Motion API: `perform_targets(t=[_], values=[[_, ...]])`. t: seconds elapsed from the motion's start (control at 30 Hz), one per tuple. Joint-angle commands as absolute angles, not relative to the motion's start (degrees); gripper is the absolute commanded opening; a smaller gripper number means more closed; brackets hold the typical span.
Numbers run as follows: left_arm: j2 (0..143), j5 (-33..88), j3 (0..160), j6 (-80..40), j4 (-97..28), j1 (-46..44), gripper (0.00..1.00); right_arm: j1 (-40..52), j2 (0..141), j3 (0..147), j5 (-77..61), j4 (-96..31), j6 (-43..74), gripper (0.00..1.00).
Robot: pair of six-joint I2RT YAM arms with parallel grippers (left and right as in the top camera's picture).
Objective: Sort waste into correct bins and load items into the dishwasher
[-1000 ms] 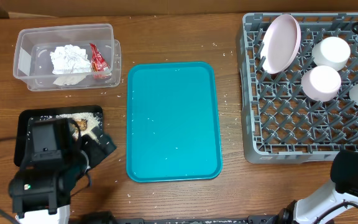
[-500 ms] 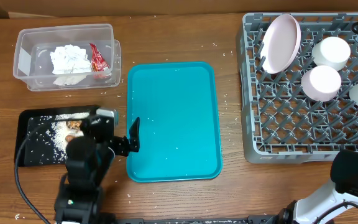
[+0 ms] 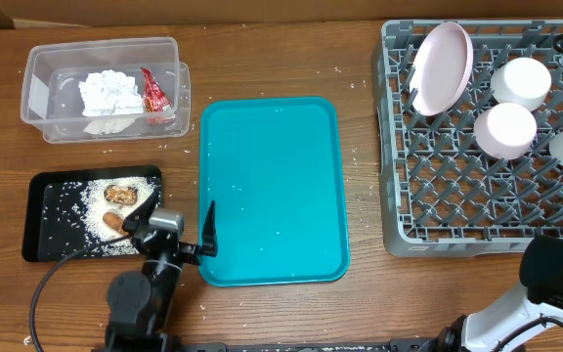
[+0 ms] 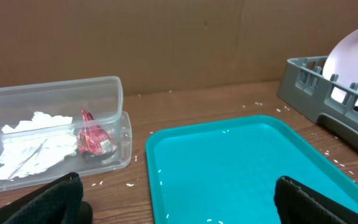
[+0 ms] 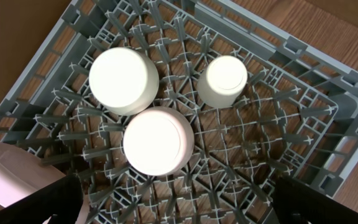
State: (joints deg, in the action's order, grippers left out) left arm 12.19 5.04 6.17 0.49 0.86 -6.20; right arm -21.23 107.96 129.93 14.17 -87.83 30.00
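Left end effector (image 3: 174, 231), jaws spread wide and empty, hovers at the teal tray's (image 3: 272, 186) near left corner, aimed along the tray's long axis. Just left of the tray, the black tray (image 3: 42, 220) holds rice crumbs (image 3: 91, 200), a brown chunk (image 3: 118, 193) and a carrot piece (image 3: 113, 221). Off the teal tray's far left corner, the clear tub (image 3: 37, 64) holds napkins (image 3: 108, 93) and a red wrapper (image 3: 153, 90).

Right end effector (image 5: 179, 208), also wide apart and empty, hangs over the dish rack (image 3: 457, 210) right of the tray, above two bowls (image 5: 158, 141) and a cup (image 5: 224, 81), with the plate (image 3: 442, 66) stood on edge. Only stray specks on the counter (image 3: 262, 59) seem left, nearer the left arm.
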Motion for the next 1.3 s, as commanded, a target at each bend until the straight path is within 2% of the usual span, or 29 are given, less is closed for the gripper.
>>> perform_targets(t=[0.0, 0.2, 1.27], values=[[7.22, 3.40, 2.74, 1.76, 0.95, -6.28, 1.00, -21.23, 107.81, 129.75, 14.74, -87.53, 30.26, 1.00], [-0.03, 4.16, 0.27, 1.69, -2.81, -4.86, 1.00, -21.23, 107.81, 129.75, 14.74, -87.55, 30.26, 1.00], [0.25, 4.47, 0.27, 1.54, -4.05, -3.77, 1.00, -21.23, 107.81, 129.75, 14.74, -87.55, 30.26, 1.00]])
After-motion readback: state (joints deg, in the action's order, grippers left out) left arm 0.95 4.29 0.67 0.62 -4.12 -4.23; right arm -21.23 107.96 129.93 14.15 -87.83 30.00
